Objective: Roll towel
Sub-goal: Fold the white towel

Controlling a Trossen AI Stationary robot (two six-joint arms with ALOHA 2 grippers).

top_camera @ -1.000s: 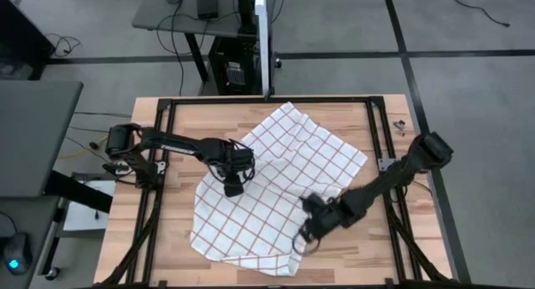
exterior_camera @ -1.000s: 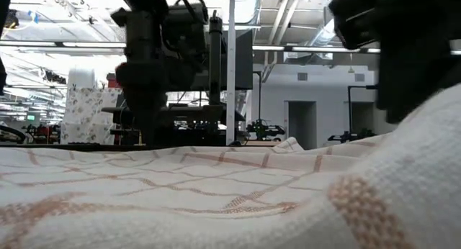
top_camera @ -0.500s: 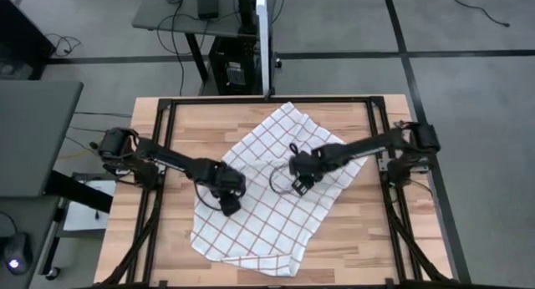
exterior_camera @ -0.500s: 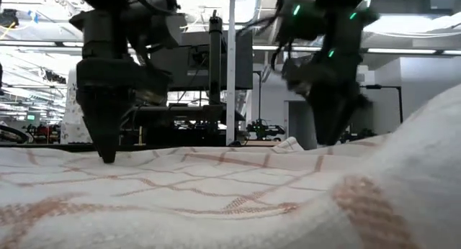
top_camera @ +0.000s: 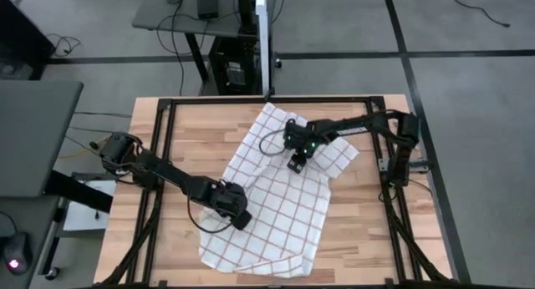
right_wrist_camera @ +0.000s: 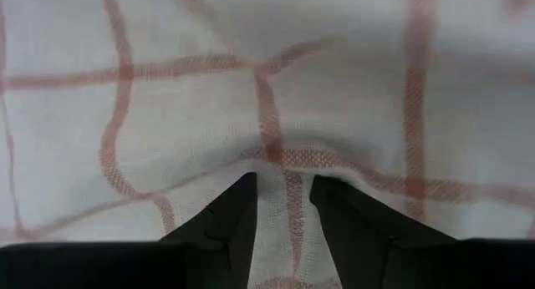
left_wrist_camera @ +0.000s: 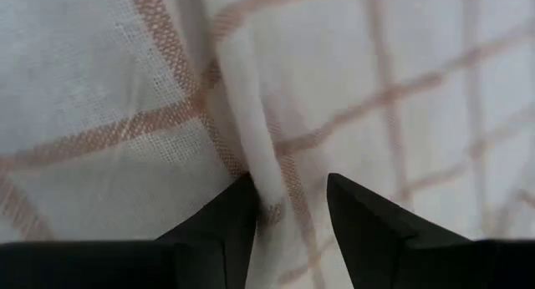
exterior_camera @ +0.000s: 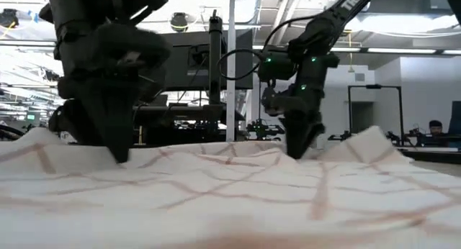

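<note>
Nearest me, my left gripper (top_camera: 241, 220) is pressed down at the towel's (top_camera: 276, 210) left edge, its fingers (left_wrist_camera: 219, 230) part open astride a loose ridge of cloth. The towel lies rumpled across the middle of the wooden table (top_camera: 184, 139), white with reddish-brown grid lines. Farther back, my right gripper (top_camera: 295, 164) straddles a small fold near its far corner, jaws part open.
</note>
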